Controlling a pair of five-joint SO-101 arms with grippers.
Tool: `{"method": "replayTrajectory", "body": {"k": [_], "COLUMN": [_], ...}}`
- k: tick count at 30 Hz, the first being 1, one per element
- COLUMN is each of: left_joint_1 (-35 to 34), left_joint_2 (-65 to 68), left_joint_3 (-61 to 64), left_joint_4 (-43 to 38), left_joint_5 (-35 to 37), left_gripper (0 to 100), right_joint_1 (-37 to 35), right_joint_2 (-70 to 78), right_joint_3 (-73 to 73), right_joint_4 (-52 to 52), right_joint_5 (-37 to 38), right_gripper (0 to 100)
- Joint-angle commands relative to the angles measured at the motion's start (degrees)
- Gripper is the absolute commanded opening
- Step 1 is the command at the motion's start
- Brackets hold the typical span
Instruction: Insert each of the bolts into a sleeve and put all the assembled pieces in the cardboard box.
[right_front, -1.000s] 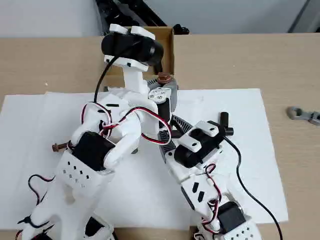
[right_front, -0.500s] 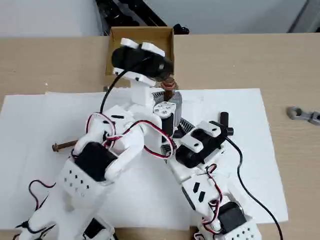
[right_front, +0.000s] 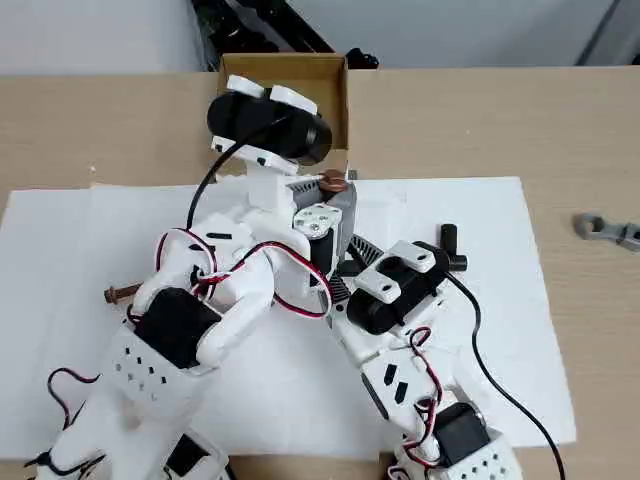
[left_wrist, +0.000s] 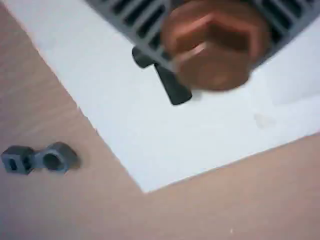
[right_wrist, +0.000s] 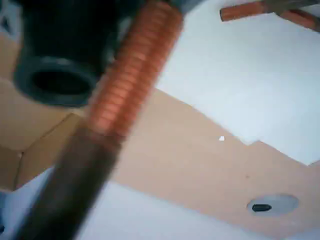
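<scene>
Holding bolt — left gripper | sleeve beside threads | cardboard box near

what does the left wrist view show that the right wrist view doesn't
Left wrist: a loose black sleeve on the white paper, a grey metal piece on the wooden table. Right wrist: a raised sleeve, the cardboard box, spare bolts. Both: the copper bolt, head-on versus threads, plus paper and table.
</scene>
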Motion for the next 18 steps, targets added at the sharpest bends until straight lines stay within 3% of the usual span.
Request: {"method": "replayTrajectory", "body": {"k": [1, 9, 13, 18], "left_joint_1": [-0.1, -0.8, -1.2, -9.7], "left_joint_2": [-1.8, -3.6, -4.1, -3.7], "left_joint_3": [-0.4, -0.7, -0.7, -0.5], "left_joint_4": [0.7, -10.7, -11.1, -10.1], "left_joint_5": [-0.1, -0.1, -0.4, -0.3], "left_gripper": [8, 2, 2, 2], "right_joint_1": [0.0, 0.0, 0.0, 4.1], "right_joint_2": [-0.3, -0.3, -0.7, -0.3], "right_joint_3": [-1.1, -1.1, -1.1, -3.6], "right_joint_4": [0.1, 0.7, 3.4, 3.8], "right_joint_5": [0.3, 0.3, 0.3, 0.2], "right_gripper": [0.3, 0.3, 0.3, 0.2]}}
